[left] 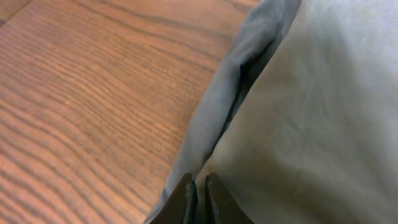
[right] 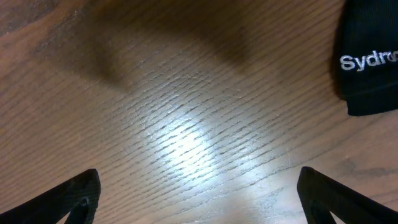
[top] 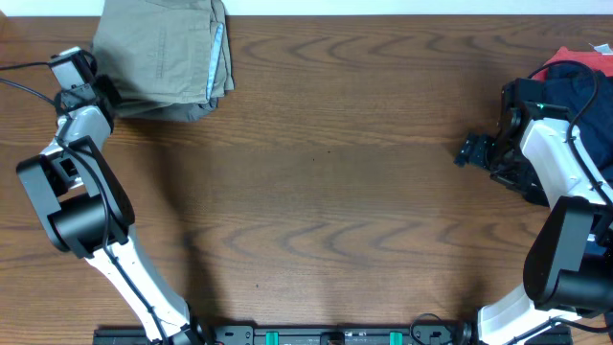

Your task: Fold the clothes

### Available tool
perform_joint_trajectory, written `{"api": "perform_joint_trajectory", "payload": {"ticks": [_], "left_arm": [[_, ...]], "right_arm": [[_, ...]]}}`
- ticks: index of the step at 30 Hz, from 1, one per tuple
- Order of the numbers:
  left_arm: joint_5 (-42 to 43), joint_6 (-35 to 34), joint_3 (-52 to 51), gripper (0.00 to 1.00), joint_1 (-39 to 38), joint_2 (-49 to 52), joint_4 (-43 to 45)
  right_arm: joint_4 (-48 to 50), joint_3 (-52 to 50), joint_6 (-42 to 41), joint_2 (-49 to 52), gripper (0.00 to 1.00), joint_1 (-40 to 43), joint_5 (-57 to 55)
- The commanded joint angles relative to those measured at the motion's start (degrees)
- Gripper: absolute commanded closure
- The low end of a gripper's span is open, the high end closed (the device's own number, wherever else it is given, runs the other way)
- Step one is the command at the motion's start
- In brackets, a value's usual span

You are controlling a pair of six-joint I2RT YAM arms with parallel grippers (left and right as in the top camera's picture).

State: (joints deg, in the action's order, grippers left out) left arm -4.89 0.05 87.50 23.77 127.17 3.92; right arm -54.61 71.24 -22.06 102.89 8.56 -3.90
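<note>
A folded khaki garment (top: 163,53) lies at the table's back left, with a pale blue lining strip showing on its right side. My left gripper (top: 102,95) is at its left edge. In the left wrist view the fingers (left: 200,198) are shut together right over the garment's folded edge (left: 311,124), and no cloth shows between them. A dark navy garment (top: 565,91) lies in a pile at the right edge. My right gripper (top: 469,151) is open and empty over bare wood just left of that pile. The right wrist view shows its spread fingers (right: 199,193) and a navy corner (right: 370,56) with white lettering.
A red garment (top: 579,59) lies under the navy one at the far right. The brown wooden table (top: 326,192) stretches between the two arms. Dark hardware runs along the front edge (top: 326,335).
</note>
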Motion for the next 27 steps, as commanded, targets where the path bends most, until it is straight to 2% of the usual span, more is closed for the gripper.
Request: {"api": "perform_joint_trajectory", "payload": {"ticks": [1,7,8,12,13,16,22,25,27], "left_arm": [[-0.59,-4.13,0.15,0.90,-0.52,-7.85,-1.18],[4.76,-10.86,0.15,0.89,-2.08,-20.09,-9.22],[7.13,-12.02,0.15,0.84,-2.34,-22.43,-10.86],[18.14,-13.51,0.15,0.43,-3.13,-31.32,-18.60],[21.55,-13.51,0.15,0.35,-3.19,-34.05,-21.77],[28.89,-13.99,0.15,0.20,-3.19,-40.04,-29.57],[40.39,-16.48,0.15,0.11,-3.19,-49.66,-45.59],[41.79,-16.50,0.15,0.01,-3.19,-53.18,-53.48],[41.79,-16.48,0.15,0.02,-3.19,-54.90,-59.14]], "right_arm": [[-0.04,0.59,0.02,-1.11,0.01,0.15,-0.57],[-0.04,0.59,0.02,-1.11,0.01,0.15,-0.59],[-0.04,0.59,0.02,-1.11,0.01,0.15,-0.59],[-0.04,0.59,0.02,-1.11,0.01,0.15,-0.59],[-0.04,0.59,0.02,-1.11,0.01,0.15,-0.59],[-0.04,0.59,0.02,-1.11,0.01,0.15,-0.59],[-0.04,0.59,0.02,-1.11,0.01,0.15,-0.59],[-0.04,0.59,0.02,-1.11,0.01,0.15,-0.59],[-0.04,0.59,0.02,-1.11,0.01,0.15,-0.59]]}}
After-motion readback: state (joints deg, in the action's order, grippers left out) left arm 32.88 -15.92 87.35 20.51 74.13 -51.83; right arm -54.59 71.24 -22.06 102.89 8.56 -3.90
